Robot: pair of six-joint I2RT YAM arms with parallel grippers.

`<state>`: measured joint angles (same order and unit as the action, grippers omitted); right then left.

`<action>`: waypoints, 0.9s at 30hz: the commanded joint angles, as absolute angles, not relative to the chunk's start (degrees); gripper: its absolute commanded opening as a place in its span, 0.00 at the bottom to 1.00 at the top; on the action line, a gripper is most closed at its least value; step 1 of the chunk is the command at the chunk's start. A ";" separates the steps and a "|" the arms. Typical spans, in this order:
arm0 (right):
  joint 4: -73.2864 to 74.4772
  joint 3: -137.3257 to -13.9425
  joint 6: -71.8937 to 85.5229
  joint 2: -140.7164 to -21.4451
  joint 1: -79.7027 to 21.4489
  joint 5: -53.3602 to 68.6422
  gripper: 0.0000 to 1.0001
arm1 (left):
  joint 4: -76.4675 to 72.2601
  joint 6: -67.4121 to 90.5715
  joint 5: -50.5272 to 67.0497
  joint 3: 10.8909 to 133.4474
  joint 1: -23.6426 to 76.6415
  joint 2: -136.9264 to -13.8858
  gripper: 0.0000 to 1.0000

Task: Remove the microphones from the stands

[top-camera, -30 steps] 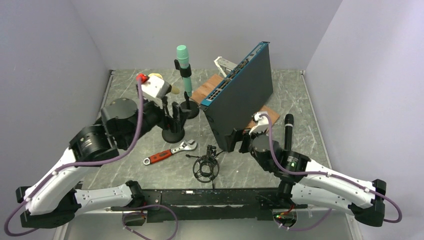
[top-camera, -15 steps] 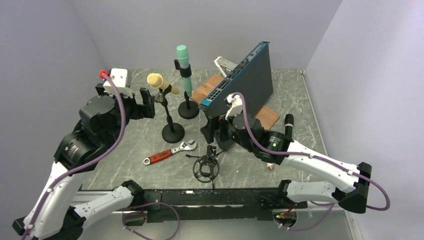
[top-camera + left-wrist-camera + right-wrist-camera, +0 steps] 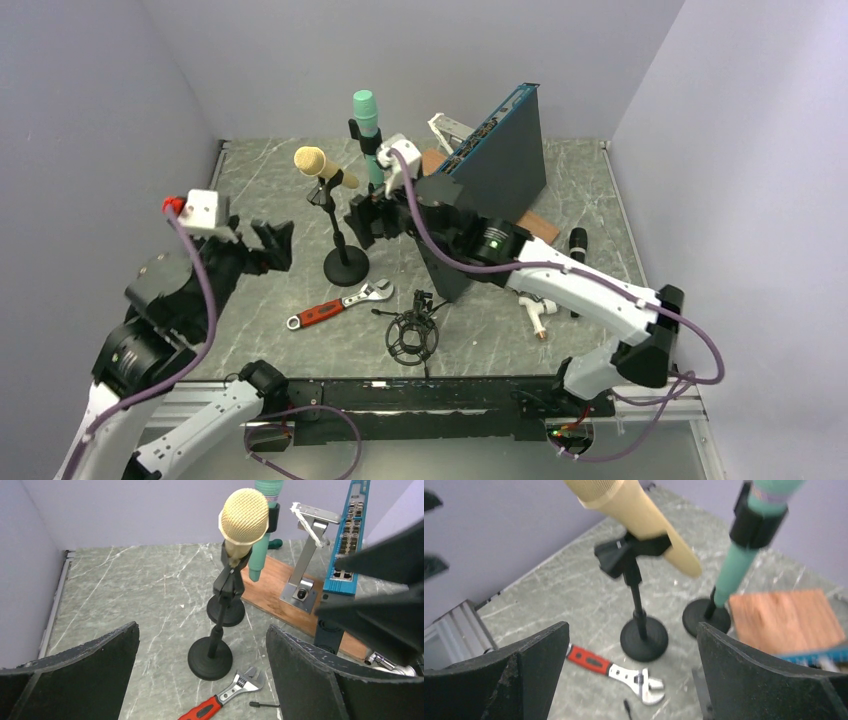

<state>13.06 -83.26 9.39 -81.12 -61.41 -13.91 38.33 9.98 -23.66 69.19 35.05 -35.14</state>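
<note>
A gold microphone sits tilted in the clip of a black stand with a round base. A teal microphone stands upright in a second stand behind it. My left gripper is open and empty, left of the gold microphone's stand and apart from it. My right gripper is open and empty, just right of that stand. The left wrist view shows the gold microphone head-on above its base, beyond my open gripper. In the right wrist view it lies above my open gripper.
A red-handled wrench and a black shock mount lie in front of the stands. A blue network switch stands on edge beside a wooden board. A black microphone lies at the right.
My left arm has drawn back to the left, away from the stand. My right arm has swung from the front of the switch over to the two stands.
</note>
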 commanded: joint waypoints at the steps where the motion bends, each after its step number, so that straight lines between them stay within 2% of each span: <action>1: 8.21 -93.51 -1.46 -87.82 -61.10 -11.34 1.00 | 41.77 10.49 -26.45 64.85 34.80 -28.57 0.99; 8: 4.72 -104.49 -8.73 -99.26 -61.13 -12.07 1.00 | 42.04 10.56 -23.74 57.55 34.80 -19.47 0.99; 12: 6.61 -112.58 -10.99 -106.23 -61.14 -14.24 0.99 | 40.23 11.82 -24.86 54.76 34.80 -19.79 0.99; 15: 7.82 -116.63 -13.06 -109.68 -61.17 -14.82 0.92 | 39.45 12.30 -25.55 53.90 34.72 -21.99 0.99; 20: 6.42 -118.86 -15.03 -112.37 -61.10 -17.82 0.88 | 33.38 12.25 -27.17 49.91 34.80 -24.15 0.99; 24: 7.63 -120.44 -15.95 -113.21 -61.13 -17.34 0.78 | 27.99 12.03 -25.65 47.14 34.79 -24.87 0.99; 27: 5.70 -118.32 -16.14 -111.98 -61.09 -17.46 0.66 | 21.11 9.97 -24.45 44.49 34.80 -24.79 0.99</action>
<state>8.58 -116.95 -14.63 -113.89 -61.30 -16.08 32.64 11.60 -25.50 46.41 34.96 -24.69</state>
